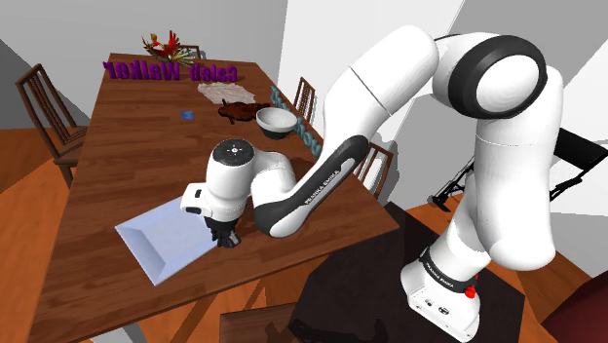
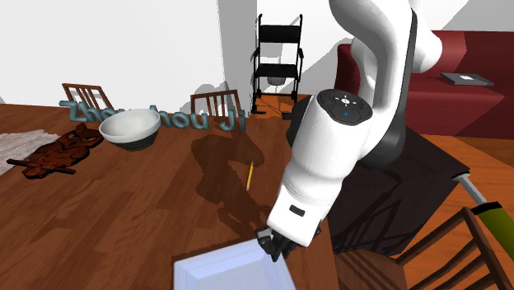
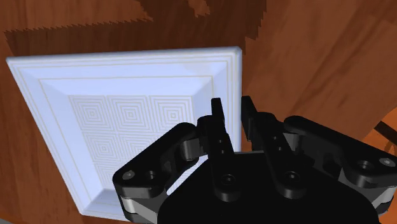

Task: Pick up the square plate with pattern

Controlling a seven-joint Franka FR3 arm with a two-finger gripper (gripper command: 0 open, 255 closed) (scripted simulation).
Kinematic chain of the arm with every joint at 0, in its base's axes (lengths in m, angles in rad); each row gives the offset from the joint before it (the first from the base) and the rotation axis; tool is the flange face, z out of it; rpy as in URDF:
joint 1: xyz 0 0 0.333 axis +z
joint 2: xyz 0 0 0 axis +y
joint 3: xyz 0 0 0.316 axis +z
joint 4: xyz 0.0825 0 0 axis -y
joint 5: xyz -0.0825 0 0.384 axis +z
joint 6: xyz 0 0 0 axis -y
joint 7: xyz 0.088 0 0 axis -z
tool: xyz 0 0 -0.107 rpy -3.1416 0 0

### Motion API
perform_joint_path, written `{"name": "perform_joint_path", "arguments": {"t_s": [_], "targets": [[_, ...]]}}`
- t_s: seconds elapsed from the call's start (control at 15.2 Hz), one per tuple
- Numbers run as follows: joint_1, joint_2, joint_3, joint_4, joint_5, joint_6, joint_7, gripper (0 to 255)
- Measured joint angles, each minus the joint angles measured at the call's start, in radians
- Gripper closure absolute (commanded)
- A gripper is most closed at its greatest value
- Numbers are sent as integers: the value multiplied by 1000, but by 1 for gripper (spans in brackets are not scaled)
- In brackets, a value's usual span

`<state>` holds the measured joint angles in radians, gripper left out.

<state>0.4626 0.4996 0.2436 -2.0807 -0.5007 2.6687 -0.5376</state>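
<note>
A white square plate (image 1: 164,237) with a pattern of nested squares lies flat near the front edge of the brown wooden table (image 1: 127,156). My black gripper (image 1: 226,239) is down at the plate's edge nearest the arm. In the wrist view the two fingers stand close together astride the plate (image 3: 127,114): one finger (image 3: 216,121) is over its inner slope, the other just outside the raised rim, and the gripper (image 3: 232,102) is shut on that rim. The second exterior view has the gripper (image 2: 272,245) at the plate's (image 2: 231,268) corner.
A white bowl (image 1: 275,121), a flat brown figure (image 1: 237,109) and a small blue object (image 1: 186,115) lie farther back on the table. A yellow pencil (image 2: 249,175) lies behind the gripper. Chairs (image 1: 47,102) stand around the table. My dark stand (image 1: 390,292) is beside the table's corner.
</note>
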Motion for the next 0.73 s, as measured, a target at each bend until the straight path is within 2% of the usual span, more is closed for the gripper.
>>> {"name": "perform_joint_path", "arguments": {"t_s": [0.33,0.73], "targets": [[-2,-5,3,-2,4,-4,-3,255],[-24,-66,35,-11,46,-54,-37,255]]}}
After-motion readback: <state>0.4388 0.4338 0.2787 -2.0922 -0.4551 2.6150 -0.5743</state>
